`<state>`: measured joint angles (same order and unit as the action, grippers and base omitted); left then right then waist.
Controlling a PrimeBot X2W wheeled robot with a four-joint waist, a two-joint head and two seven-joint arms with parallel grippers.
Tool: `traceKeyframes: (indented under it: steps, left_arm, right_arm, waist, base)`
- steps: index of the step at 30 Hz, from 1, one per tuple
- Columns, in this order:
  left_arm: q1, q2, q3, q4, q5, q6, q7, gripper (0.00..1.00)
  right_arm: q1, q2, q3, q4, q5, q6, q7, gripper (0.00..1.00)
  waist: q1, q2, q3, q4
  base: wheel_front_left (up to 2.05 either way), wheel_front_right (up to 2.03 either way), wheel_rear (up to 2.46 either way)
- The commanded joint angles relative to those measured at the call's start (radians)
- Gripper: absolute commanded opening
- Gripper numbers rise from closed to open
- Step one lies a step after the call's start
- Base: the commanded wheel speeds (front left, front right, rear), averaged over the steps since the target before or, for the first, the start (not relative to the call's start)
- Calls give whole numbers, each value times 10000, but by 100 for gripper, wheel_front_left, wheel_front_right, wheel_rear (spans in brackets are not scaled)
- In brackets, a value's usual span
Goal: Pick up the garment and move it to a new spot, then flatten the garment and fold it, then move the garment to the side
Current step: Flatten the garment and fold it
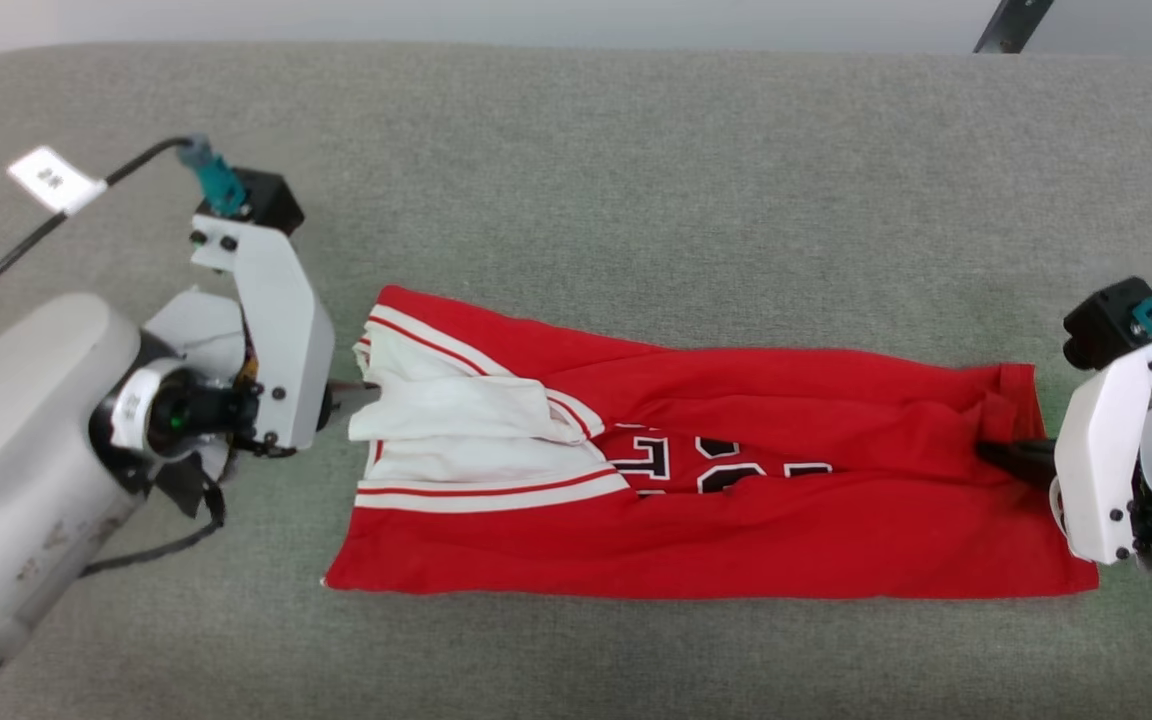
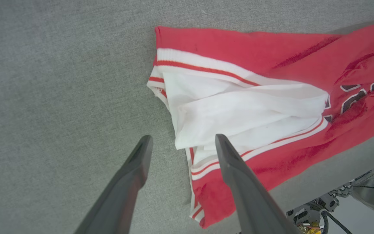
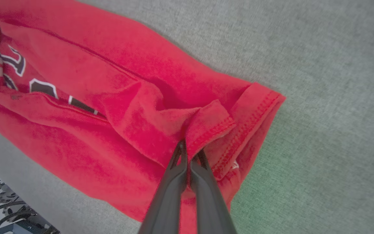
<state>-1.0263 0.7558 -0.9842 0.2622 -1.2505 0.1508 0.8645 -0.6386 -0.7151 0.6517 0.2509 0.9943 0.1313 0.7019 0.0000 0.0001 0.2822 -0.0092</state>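
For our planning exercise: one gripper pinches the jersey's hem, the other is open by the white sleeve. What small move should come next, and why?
Probably the left gripper should ease forward and close on the white sleeve. It is open at that edge, while the right gripper is shut on the hem, so the jersey is held at one end only.

A grey woven cloth surface (image 1: 636,180) spreads wide, rounded at its far left corner and faintly green near its right edge. Past its far edge a dark slanted bar (image 1: 1011,25) stands against a pale background. Below the near edge hang metal fittings and black cables (image 2: 307,216).
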Motion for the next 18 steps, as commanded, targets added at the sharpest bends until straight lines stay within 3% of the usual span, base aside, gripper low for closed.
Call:
traceKeyframes:
  steps: [1, 14, 15, 16, 17, 18]
  left_arm:
    - [180, 44, 47, -49, -13, 123, -70, 100]
    - [555, 50, 59, -246, -20, 509, -354, 100]
    - [579, 40, 76, -208, -3, 538, -403, 100]
    - [602, 28, 67, -182, 5, 546, -429, 100]
    - [621, 11, 53, -161, 20, 532, -484, 100]
    - [650, 3, 61, -128, 30, 526, -538, 100]
  right_arm:
    - [158, -28, -91, 22, 0, -12, 35, 0]
    - [182, 880, -254, 1504, -784, -13, 903, 0]
    - [180, 939, -234, 1623, -844, -13, 990, 5]
    - [157, 1019, -234, 1694, -885, -13, 1034, 22]
    - [91, 1090, -295, 1794, -941, -13, 1005, 45]
    - [45, 1175, -338, 1871, -1001, -13, 994, 94]
  waist:
    - [0, -1, -24, 42]
    - [0, -1, -57, 163]
    - [0, -1, -85, 170]
    - [0, -1, -115, 172]
    - [0, -1, -155, 176]
    - [0, -1, -206, 181]
  base:
    - [0, 0, 0]
    - [0, 0, 0]
    - [0, 0, 0]
    - [0, 0, 0]
    - [0, 0, 0]
    - [0, 0, 0]
